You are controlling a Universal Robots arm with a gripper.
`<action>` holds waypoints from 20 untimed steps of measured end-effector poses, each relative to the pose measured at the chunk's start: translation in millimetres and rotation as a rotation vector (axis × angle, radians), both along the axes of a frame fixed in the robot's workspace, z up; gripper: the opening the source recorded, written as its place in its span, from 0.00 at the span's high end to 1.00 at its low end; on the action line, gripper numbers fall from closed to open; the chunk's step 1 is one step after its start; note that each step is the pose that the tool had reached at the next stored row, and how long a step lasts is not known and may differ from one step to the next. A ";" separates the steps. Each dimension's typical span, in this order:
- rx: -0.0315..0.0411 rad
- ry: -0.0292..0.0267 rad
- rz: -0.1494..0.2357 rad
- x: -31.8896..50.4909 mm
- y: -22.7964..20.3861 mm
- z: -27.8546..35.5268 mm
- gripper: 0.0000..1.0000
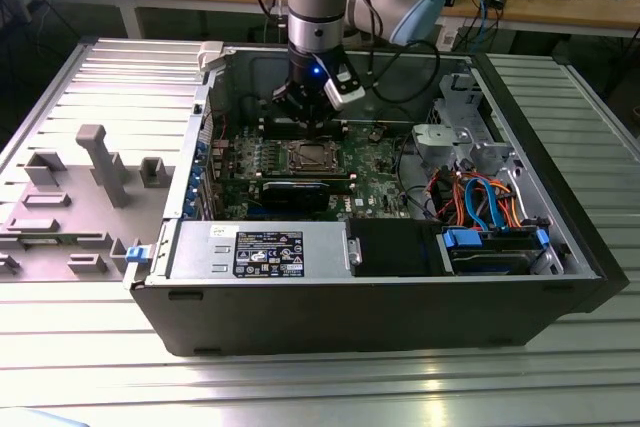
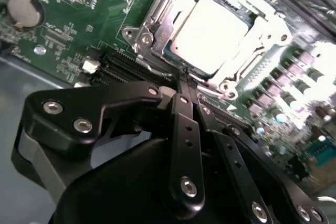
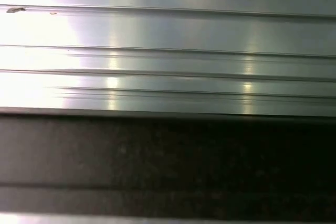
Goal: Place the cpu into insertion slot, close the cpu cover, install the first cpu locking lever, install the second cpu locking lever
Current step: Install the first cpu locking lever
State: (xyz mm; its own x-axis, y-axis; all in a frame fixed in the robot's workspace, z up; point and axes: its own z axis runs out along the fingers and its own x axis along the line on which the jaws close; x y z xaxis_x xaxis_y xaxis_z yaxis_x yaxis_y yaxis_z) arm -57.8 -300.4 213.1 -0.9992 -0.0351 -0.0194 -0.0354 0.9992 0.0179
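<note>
Exterior view, case: one open computer case (image 1: 400, 277) is seen lying on the ribbed metal tabletop (image 1: 560, 377), with one green motherboard (image 1: 375, 162) inside.
Exterior view, end effector: the end effector (image 1: 305, 119) is seen low over the board, just beside the far edge of the insertion slot (image 1: 307, 157).
Exterior view, counted: one insertion slot, one power supply (image 1: 265, 252) and one grey plastic fixture (image 1: 75, 197) on the tabletop at the exterior view's left are counted.
Second wrist view, cpu: one cpu (image 2: 212, 32) is seen lying flat in the insertion slot, with the cpu cover (image 2: 157, 22) closed down around it as a silver frame.
Second wrist view, end effector: the black fingers (image 2: 184, 114) are seen pressed together with nothing between them, the tips at the near edge of the cpu cover.
Second wrist view, handling: the cpu is judged light, stiff and smooth on top, fragile on its contact side, so it is best taken by its edges; the cpu cover is judged a thin, springy metal sheet.
Second wrist view, counted: one round coin battery (image 2: 23, 11) is counted; the locking levers cannot be told apart clearly.
First wrist view: the ribbed metal tabletop (image 3: 168, 35) is seen above a dark band.
</note>
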 end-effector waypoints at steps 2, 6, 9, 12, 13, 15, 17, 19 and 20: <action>-0.0001 0.0001 0.000 0.0 0.0 0.9 0.89; 0.0002 0.0025 0.000 0.0 -0.1 -1.3 0.89; 0.0002 0.0079 0.000 0.5 -0.1 -6.0 0.89; 0.0002 0.0120 0.000 1.9 -0.1 -8.5 0.89; 0.0002 0.0126 0.000 2.5 -0.1 -8.7 0.89; 0.0004 0.0132 0.001 3.9 -0.1 -8.8 0.89; 0.0004 0.0145 0.002 6.4 0.0 -8.8 0.89; 0.0005 0.0163 0.003 9.2 -0.1 -8.9 0.89; 0.0005 0.0170 0.003 10.2 0.0 -8.9 0.89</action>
State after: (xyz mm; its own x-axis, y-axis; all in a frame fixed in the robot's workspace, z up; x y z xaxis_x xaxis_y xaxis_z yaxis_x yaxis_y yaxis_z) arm -47.6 -300.4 204.2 -0.9993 -0.0382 -0.0024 -0.0383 0.9991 0.0190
